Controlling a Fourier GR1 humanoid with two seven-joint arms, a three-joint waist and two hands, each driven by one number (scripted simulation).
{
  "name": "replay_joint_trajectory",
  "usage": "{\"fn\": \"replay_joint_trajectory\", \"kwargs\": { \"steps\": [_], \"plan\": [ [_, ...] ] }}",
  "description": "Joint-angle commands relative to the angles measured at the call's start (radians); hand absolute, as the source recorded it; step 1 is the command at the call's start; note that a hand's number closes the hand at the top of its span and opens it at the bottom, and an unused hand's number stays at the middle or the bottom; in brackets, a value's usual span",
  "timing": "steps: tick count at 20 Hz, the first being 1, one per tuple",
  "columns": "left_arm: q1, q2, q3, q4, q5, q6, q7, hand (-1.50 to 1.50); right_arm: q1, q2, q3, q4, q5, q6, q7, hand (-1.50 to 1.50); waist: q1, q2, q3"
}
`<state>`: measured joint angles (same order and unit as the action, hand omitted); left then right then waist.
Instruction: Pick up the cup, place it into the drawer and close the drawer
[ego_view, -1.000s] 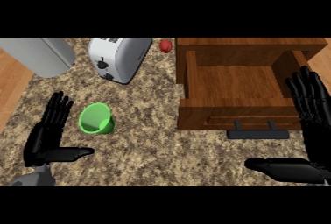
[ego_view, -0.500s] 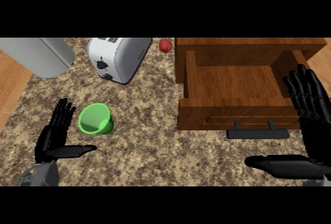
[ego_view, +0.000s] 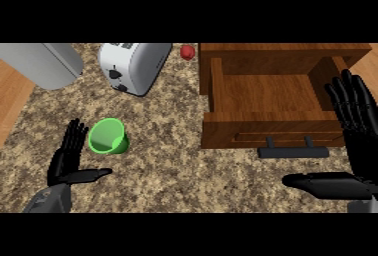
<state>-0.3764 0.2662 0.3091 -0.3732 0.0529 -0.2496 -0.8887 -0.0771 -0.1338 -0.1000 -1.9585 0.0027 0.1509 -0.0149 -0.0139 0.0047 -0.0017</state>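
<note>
A green cup (ego_view: 109, 136) stands on the speckled counter, left of centre, its mouth facing up. My left hand (ego_view: 68, 159) is open just left of the cup, fingers straight and thumb pointing right below it, not touching. The wooden drawer (ego_view: 269, 95) stands pulled out at the right, its inside bare, with a dark handle (ego_view: 293, 150) on its front. My right hand (ego_view: 356, 135) is open at the right edge, fingers straight up beside the drawer's right wall, thumb stretched left below the handle.
A white toaster (ego_view: 134, 66) lies at the back, a grey appliance (ego_view: 40, 64) at the back left. A small red object (ego_view: 188, 52) sits by the drawer cabinet's back left corner. Wooden floor (ego_view: 11, 100) shows past the counter's left edge.
My left hand has moved right, closer to the cup. The right hand has hardly shifted. The view has drifted slightly, so the toaster and cup sit further left.
</note>
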Motion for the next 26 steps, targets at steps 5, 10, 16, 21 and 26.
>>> {"fn": "replay_joint_trajectory", "kwargs": {
  "steps": [5,10,16,21,26],
  "plan": [
    [-0.042,0.019,-0.004,0.17,-0.041,-0.014,-0.17,-1.5,-0.002,0.008,0.015,0.003,0.031,-0.008,0.001,-1.5,-0.002,0.001,-0.001],
    [-0.113,0.068,0.016,0.206,-0.031,-0.042,-0.119,-1.5,0.013,-0.009,-0.004,0.024,-0.004,0.032,-0.037,-1.5,-0.012,0.005,-0.001],
    [-0.105,0.026,0.012,0.224,-0.039,-0.043,-0.165,-1.5,-0.046,0.024,0.042,0.004,0.041,-0.014,0.015,-1.5,-0.013,0.007,-0.002],
    [-0.162,-0.006,0.032,0.208,-0.014,-0.062,-0.14,-1.5,-0.029,0.018,-0.001,0.038,-0.009,0.003,-0.007,-1.5,-0.019,0.009,-0.003],
    [-0.147,-0.008,0.018,0.204,-0.019,-0.157,-0.134,-1.5,-0.029,-0.016,-0.033,0.064,-0.021,0.031,-0.032,-1.5,-0.015,0.008,-0.002]
  ]
}}
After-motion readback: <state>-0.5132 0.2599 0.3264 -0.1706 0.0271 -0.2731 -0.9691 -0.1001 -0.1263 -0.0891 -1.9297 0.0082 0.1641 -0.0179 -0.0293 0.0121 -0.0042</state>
